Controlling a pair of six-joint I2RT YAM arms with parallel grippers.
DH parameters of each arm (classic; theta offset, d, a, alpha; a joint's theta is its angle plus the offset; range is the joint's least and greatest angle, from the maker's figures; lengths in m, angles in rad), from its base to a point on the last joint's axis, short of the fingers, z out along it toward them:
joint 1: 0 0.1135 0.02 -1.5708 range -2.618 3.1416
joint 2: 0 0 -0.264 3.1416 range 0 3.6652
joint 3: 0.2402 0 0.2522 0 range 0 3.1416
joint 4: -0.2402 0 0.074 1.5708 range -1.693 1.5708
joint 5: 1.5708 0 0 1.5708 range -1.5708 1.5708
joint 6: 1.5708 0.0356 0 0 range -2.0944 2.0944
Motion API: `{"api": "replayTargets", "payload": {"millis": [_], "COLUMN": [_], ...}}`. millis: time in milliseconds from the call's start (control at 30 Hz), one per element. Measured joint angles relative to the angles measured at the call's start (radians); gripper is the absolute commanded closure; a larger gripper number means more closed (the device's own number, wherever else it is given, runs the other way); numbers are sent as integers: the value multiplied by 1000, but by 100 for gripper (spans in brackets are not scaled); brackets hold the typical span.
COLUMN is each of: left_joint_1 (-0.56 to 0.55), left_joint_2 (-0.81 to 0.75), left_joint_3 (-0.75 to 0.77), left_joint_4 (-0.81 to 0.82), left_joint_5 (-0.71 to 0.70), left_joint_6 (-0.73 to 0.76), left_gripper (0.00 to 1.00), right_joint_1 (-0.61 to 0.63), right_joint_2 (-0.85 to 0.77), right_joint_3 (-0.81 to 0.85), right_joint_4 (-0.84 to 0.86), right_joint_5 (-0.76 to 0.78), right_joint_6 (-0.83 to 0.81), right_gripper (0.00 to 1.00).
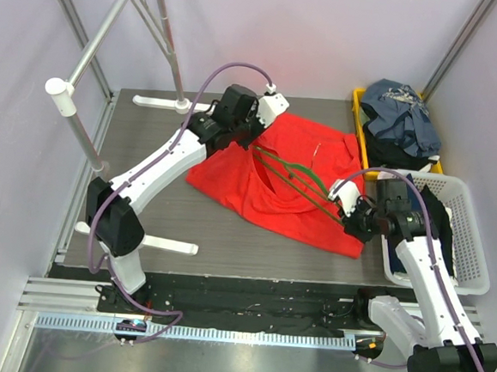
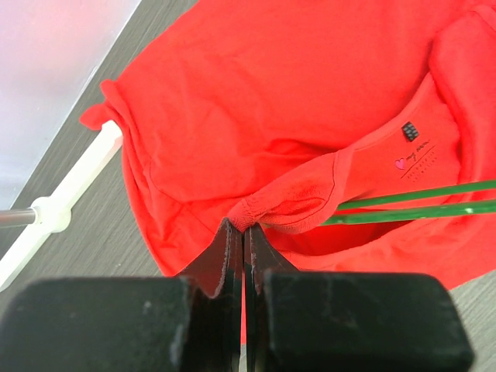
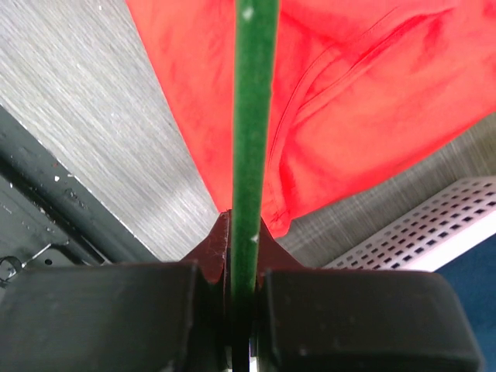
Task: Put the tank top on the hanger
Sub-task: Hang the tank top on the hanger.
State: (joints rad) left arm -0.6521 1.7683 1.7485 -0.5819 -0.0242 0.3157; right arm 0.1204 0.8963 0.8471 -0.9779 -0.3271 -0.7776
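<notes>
Nearest you, your right pincer (image 3: 244, 226) is clamped tight on the green bar of the hanger (image 1: 296, 179). Its long axis runs away and leftward over the table (image 1: 227, 245), into the neck opening of the tank top (image 1: 248, 195) spread mid-table. At the far end, your left pincer (image 2: 242, 231) is pinched shut on the red neckline edge, right where the green rods slip under it, so I'd feed along that diagonal, right arm pushing toward left.

Tiny unreadable script (image 2: 419, 155) on the tank top (image 2: 294, 93)
</notes>
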Motion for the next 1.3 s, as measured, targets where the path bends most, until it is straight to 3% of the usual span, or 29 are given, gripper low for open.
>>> {"api": "replayTargets", "payload": {"millis": [933, 1300], "left_joint_1": [-69, -109], "left_joint_2": [-2, -3], "left_joint_3": [72, 122], "left_joint_4": [-65, -82], "left_joint_5": [3, 4], "left_joint_6": [-25, -30], "left_gripper": [100, 100], "right_joint_1": [23, 120], "right_joint_2": [182, 233], "right_joint_3": [16, 47], "right_joint_4": [214, 279], "right_joint_5": [-105, -96], "right_joint_6": [78, 124], "right_gripper": [99, 99]}}
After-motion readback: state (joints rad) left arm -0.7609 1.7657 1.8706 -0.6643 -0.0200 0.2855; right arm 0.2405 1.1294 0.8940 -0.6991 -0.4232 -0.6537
